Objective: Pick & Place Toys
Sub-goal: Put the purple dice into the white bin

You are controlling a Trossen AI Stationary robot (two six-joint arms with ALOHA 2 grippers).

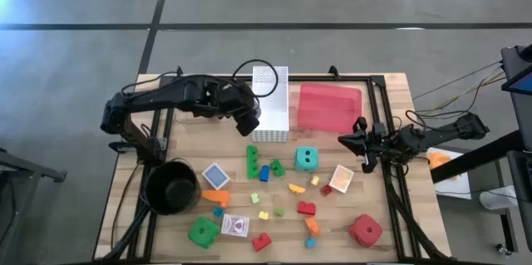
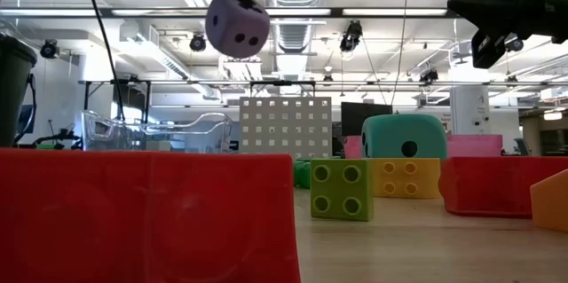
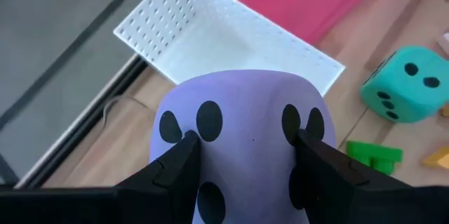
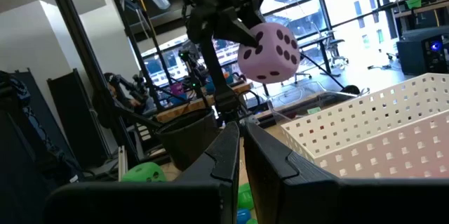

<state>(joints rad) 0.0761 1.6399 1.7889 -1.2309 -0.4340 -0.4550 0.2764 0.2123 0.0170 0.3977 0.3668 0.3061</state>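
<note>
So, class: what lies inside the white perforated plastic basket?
The white perforated plastic basket shows only its bare white floor, with no toy visible. The soft purple die, clamped in the left gripper, covers its nearest corner.

purple die [image 3: 245, 133], black pips. white perforated basket [image 1: 270, 103]. red tray [image 1: 329, 105]. teal die [image 1: 307, 159], green die [image 1: 203, 233], red die [image 1: 365, 230] at desk's front edge. black pot [image 1: 172, 187]. tan wood desk [image 1: 391, 99].

left end effector [image 3: 242, 155] raised, right end effector [image 4: 240, 143] closed
</note>
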